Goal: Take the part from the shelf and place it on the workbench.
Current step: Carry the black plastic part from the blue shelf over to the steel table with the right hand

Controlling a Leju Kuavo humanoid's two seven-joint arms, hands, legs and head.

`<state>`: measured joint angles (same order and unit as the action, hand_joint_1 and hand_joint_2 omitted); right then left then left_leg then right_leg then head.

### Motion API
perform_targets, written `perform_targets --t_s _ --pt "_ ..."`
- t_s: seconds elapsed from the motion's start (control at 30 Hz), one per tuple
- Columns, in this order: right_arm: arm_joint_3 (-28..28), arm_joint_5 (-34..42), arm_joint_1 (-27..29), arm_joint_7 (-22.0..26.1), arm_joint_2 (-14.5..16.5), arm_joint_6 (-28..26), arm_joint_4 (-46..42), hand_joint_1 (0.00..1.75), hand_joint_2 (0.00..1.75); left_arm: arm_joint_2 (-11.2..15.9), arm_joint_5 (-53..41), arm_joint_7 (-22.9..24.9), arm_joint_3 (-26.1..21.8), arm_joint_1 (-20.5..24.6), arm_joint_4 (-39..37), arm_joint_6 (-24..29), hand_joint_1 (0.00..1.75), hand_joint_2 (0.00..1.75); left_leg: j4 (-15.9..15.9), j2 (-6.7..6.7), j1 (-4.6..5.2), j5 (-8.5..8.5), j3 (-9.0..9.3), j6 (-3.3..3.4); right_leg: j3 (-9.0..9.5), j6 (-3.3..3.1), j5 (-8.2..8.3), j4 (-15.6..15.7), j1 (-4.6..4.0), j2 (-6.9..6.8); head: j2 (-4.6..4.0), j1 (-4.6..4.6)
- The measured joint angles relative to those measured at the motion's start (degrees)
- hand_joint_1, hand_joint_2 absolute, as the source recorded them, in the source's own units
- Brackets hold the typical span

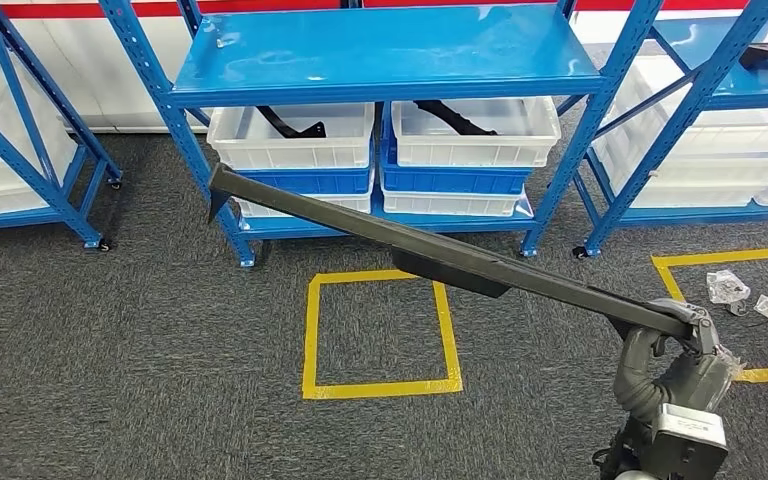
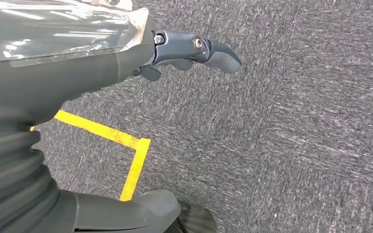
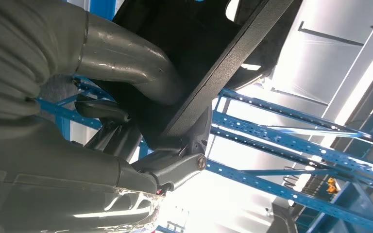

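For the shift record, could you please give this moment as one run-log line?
right robot hand: grips long black part by one end | part: off shelf, over floor | left robot hand: holds nothing

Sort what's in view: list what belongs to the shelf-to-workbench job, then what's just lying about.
Job:
- long black part
- right hand gripping its end
- blue shelf

Lying about:
- white bins
- yellow tape square
- plastic bags on the carpet

right hand point(image 1: 682, 345): dark grey fingers, silver block at wrist
left hand point(image 2: 175, 53): grey ribbed cover, clear plastic wrap, brass-coloured screw
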<state>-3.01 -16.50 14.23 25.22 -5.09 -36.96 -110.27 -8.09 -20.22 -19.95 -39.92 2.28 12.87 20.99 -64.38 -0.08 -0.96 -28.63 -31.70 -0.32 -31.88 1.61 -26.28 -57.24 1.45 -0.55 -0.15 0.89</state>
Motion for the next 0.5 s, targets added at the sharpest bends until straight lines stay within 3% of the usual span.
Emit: perform_targets --t_s 0.07,0.17,0.2,0.27,0.33,0.37,0.4,0.43,0.47,0.5 --pt "0.22 -0.42 0.02 -0.03 0.10 -0.04 -0.31 1.75 1.75 0.01 -0.24 -0.03 0.13 0.16 0.04 -0.04 0.00 1.75 5.53 -0.25 0.24 -1.27 3.44 0.35 -0.96 0.83 0.57 -0.73 -0.16 -0.08 0.00 -0.03" --pt "0.49 -0.79 0.13 0.03 0.29 -0.07 -0.58 1.75 1.75 -0.03 -0.63 -0.08 0.44 0.21 0.05 -0.09 0.00 1.75 6.80 -0.13 0.57 -0.77 2.65 1.83 -2.02 2.14 1.16 -1.14 -0.18 -0.13 0.00 -0.07" --pt "0.57 -0.82 0.19 0.09 0.33 -0.07 -0.61 1.75 1.75 -0.02 -0.67 -0.08 0.55 0.23 0.06 -0.11 0.00 1.75 6.96 0.04 0.54 -0.12 1.96 2.57 -2.64 2.10 0.08 -2.09 -0.16 -0.06 0.00 -0.13" --pt "0.71 -0.85 0.25 0.20 0.36 -0.07 -0.64 1.75 1.75 0.04 -0.75 -0.10 0.73 0.32 0.08 -0.12 0.00 1.75 7.14 0.38 0.47 1.31 0.34 3.50 -4.61 1.52 -4.57 -7.15 -0.12 0.14 0.00 -0.23" --pt "0.73 -0.89 0.24 0.26 0.38 -0.07 -0.65 1.75 1.75 0.07 -0.93 -0.12 0.82 0.41 0.09 -0.02 0.00 1.75 7.08 0.55 0.53 2.79 -1.39 3.67 -6.34 1.50 -8.66 -14.54 -0.17 0.26 0.00 -0.31" --pt "0.73 -0.90 0.25 0.26 0.38 -0.06 -0.65 1.75 1.75 0.05 -1.08 -0.12 0.87 0.44 0.09 0.07 0.00 1.75 7.04 0.64 0.54 3.58 -2.32 3.61 -6.36 1.96 -9.04 -17.05 -0.16 0.31 0.00 -0.31" --pt "0.72 -0.90 0.25 0.26 0.39 -0.05 -0.65 1.75 1.75 0.03 -1.22 -0.12 0.92 0.45 0.09 0.16 0.00 1.75 7.00 0.72 0.53 4.33 -3.20 3.49 -5.52 2.60 -8.28 -17.71 -0.14 0.32 0.00 -0.32" --pt "0.72 -0.90 0.24 0.26 0.40 -0.04 -0.65 1.75 1.75 0.02 -1.37 -0.12 0.98 0.46 0.09 0.24 0.00 1.75 6.97 0.78 0.50 5.09 -4.12 3.31 -3.56 3.23 -6.81 -16.13 -0.09 0.32 0.00 -0.32" --pt "0.71 -0.90 0.21 0.26 0.40 -0.03 -0.65 1.75 1.75 0.02 -1.46 -0.12 1.03 0.48 0.09 0.26 0.00 1.75 6.92 0.80 0.47 5.78 -4.88 3.08 -0.67 3.60 -5.49 -12.60 -0.03 0.32 0.00 -0.33" --pt "0.70 -0.91 0.16 0.26 0.42 -0.03 -0.66 1.75 1.75 0.02 -1.55 -0.12 1.07 0.50 0.10 0.26 0.00 1.75 6.82 0.75 0.56 6.41 -5.51 2.77 2.95 3.57 -5.06 -7.66 -0.09 0.33 0.00 -0.35"
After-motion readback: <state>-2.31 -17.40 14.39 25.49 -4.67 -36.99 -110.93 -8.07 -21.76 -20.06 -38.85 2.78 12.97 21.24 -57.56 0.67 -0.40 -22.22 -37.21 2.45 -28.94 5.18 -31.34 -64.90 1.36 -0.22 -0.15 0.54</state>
